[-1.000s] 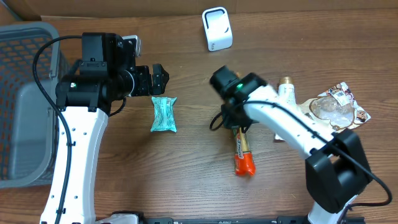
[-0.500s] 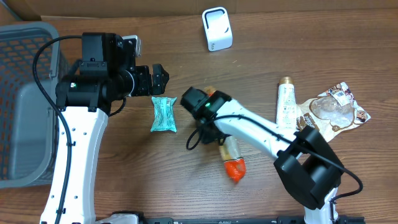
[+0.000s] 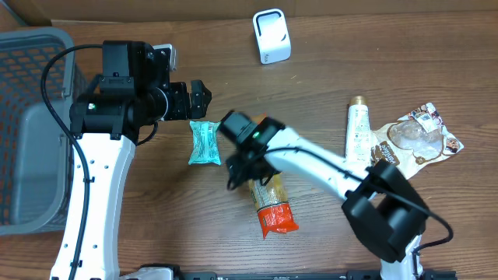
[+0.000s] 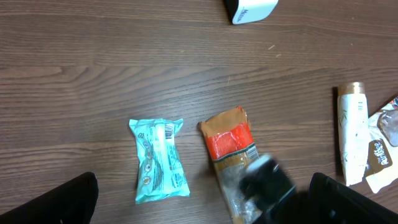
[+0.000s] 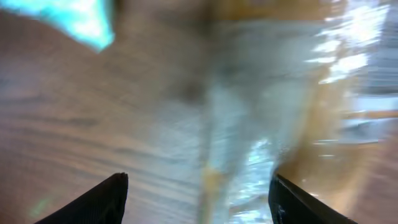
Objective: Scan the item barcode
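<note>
The right gripper (image 5: 198,186) is being held wide over the snack packet (image 3: 274,211), the left gripper (image 3: 201,97) wide too. If grabbed by its end, the shiny packet could be dropped.

left tool (image 3: 204,97): jaws wide, held above table | right tool (image 5: 198,199): jaws apart, pointing down

Wooden table (image 3: 436,47), white scanner (image 3: 271,36) at 12 o'clock, teal packet (image 3: 205,143) near centre, orange snack pack (image 3: 274,211) toward 6, white tube (image 3: 357,131) and crumpled wrapper (image 3: 416,138) at 3, grey basket (image 3: 31,132) at 9
</note>
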Controlling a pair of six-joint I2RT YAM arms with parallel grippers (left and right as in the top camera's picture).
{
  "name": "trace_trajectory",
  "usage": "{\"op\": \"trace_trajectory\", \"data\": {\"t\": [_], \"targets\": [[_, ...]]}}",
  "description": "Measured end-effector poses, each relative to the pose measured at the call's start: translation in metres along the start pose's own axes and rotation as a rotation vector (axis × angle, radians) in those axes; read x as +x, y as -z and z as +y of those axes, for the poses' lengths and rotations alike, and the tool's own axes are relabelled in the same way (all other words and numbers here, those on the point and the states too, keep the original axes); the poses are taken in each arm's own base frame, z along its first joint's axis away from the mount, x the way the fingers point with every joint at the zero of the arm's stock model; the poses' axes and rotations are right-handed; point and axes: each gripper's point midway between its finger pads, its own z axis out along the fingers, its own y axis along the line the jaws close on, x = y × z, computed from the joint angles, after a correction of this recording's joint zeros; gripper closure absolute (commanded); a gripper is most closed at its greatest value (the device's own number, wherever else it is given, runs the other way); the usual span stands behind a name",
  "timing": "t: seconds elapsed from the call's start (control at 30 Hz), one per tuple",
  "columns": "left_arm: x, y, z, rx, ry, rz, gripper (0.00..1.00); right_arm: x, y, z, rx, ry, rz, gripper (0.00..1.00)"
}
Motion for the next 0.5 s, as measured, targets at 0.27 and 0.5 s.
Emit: {"op": "trace_trajectory", "data": {"t": [0.27,0.5], "targets": [[0.000,0.000,0.000,0.000,0.000,0.000,0.01,-0.033,0.056,-0.072,-0.018,-0.154,-0.092,0.20],[0.000,0.000,0.000,0.000,0.000,0.000,0.01,-0.027,0.065,-0.081,-0.170,-0.103,-0.067,0.20]]}}
